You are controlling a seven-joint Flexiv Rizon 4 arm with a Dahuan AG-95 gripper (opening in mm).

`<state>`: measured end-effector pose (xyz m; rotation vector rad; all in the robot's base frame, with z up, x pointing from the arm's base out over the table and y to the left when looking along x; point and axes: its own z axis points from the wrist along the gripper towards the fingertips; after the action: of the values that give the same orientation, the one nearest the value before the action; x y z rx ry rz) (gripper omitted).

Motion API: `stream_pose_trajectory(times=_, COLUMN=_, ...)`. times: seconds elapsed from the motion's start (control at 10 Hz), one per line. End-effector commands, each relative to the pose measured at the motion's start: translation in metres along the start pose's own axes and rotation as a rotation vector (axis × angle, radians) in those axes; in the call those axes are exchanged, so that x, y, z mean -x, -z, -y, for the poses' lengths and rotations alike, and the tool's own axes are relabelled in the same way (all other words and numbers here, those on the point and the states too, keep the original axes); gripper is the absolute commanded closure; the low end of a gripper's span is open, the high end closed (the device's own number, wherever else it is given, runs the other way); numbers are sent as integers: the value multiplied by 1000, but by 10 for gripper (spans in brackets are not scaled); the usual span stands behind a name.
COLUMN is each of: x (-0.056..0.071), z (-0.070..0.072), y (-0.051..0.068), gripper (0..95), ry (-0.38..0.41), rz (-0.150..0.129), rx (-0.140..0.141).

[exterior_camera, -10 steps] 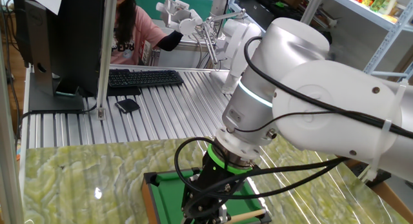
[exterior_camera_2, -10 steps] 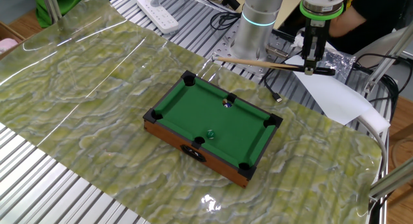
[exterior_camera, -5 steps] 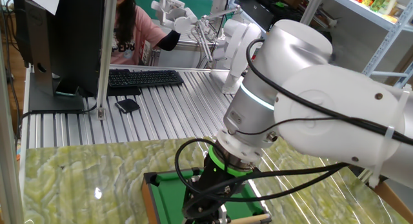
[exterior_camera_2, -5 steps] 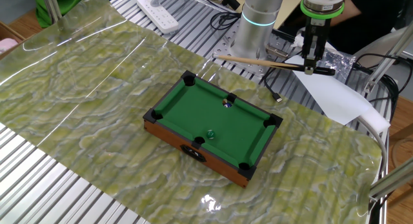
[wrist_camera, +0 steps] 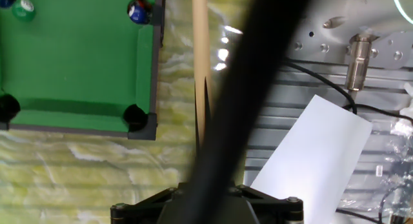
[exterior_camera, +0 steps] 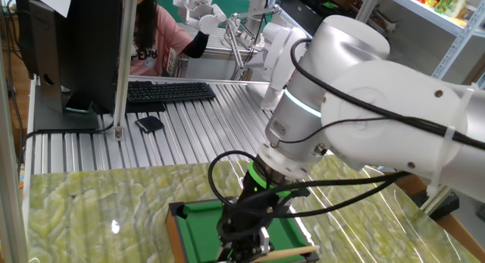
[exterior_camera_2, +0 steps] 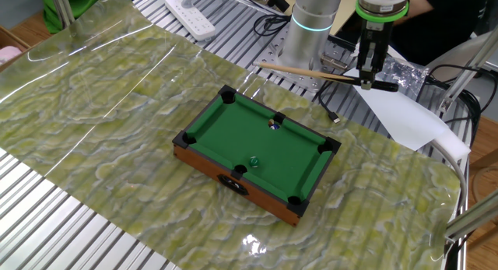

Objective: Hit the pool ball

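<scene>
Wooden cue stick (exterior_camera_2: pixel 311 73), matt green felt pool table (exterior_camera_2: pixel 241 142), glossy ball (wrist_camera: pixel 138 10)

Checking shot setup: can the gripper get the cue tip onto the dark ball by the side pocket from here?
Probably not yet. The gripper holds the cue above and beyond the pool table, lying along its far rail; the pool ball sits low on the felt.

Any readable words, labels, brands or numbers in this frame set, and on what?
None can be read.
Pool ball: whitish spot, any number too blurred.
Mini pool table: dark emblem on the front wall, too small to read.
Keyboard: key legends too small.
White sheet: blank.
</scene>
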<state>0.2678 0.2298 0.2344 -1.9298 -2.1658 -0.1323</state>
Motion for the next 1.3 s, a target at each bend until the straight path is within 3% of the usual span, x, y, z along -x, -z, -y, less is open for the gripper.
stream_pose_trajectory(times=0.1, x=2, z=2, y=-2, gripper=950, ry=0, rz=2, rx=4)
stream_pose_trajectory(times=0.3, x=5, z=0, y=-5, gripper=950, ry=-13, rz=9, rx=3)
stream_pose_trajectory(times=1.3, x=3, z=-39, y=2, gripper=950, ry=-14, rz=2, rx=0)
